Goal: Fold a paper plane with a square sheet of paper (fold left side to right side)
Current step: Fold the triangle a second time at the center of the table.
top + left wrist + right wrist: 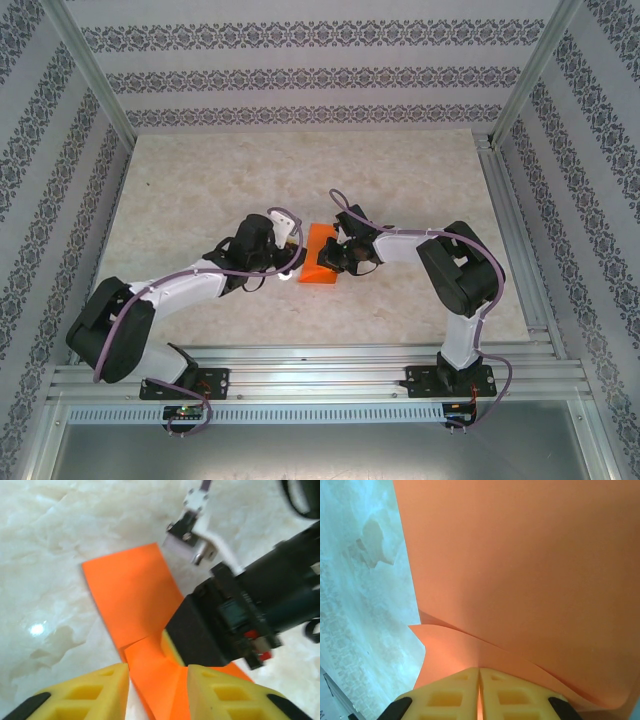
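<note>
From where I stand, the orange sheet (320,252) lies near the middle of the pale marble-patterned table (200,190), folded down to a smaller, slanted shape with its layers stacked. Both arms reach in toward it, one from each side. The left gripper (291,264) sits at the sheet's left edge and the right gripper (338,257) at its right edge, so the paper lies just between them. Seen from the left wrist, the two yellow fingers (95,692) stand apart, and a creased flap of the sheet (132,590) runs through the gap between them. The jaws are parted too wide to pinch anything so thin, so that gripper is released. Just beyond the flap, the right arm's dark finger block (200,635) presses down on the paper, with a strip of its yellow pad showing against the orange. From the right wrist, the right gripper's yellow fingers (445,695) are clenched together, with only a thin orange line between them, pinching the edge of the sheet (520,570). There the lower layer spreads wide and smooth, while a top layer curls over it near the fingers.
</note>
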You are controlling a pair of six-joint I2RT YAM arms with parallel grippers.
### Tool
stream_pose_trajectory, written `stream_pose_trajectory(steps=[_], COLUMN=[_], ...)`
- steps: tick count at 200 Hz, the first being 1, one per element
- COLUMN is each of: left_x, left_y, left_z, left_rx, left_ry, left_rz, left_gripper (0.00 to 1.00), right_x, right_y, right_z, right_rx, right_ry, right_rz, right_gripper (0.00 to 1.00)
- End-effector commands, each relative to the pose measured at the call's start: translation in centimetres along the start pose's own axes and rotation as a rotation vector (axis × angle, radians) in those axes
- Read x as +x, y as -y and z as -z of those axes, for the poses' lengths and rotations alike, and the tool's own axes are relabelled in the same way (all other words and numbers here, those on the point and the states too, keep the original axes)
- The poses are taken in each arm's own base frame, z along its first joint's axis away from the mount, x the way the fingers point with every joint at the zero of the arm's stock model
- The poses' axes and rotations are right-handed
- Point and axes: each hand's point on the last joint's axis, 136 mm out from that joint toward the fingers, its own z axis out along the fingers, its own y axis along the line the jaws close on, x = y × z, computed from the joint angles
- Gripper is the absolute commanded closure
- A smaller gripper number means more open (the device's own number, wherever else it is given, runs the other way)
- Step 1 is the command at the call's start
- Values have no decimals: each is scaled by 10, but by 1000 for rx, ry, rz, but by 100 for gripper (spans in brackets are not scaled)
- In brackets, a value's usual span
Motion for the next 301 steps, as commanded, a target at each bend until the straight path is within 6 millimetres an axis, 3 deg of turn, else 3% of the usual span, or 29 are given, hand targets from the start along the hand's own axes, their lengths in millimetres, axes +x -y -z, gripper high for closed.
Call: stream_pose_trajectory(steps=[1,55,107,145,211,301], left_x=[21,39,45,46,77,100], left_y=[18,24,6,10,3,2], left_z=[-1,-22,-43,-51,-55,-51], left_rx=[127,215,236,275,255,250], left_ry=[-58,-193,-265,-286,-376,-420], left_rz=[100,233,337,333,349,354], left_gripper=[69,81,92,92,93,93], right_x=[19,19,19,19,19,20], right_y=[28,28,26,27,28,29], right_z=[-11,-11,-11,-12,-12,-12], right_rx=[96,96,91,94,100,103], right_ry=[-51,-56,-60,-63,-68,-68], right_rz=[-10,-5,-5,-1,0,2], right_gripper=[89,89,89,89,89,89])
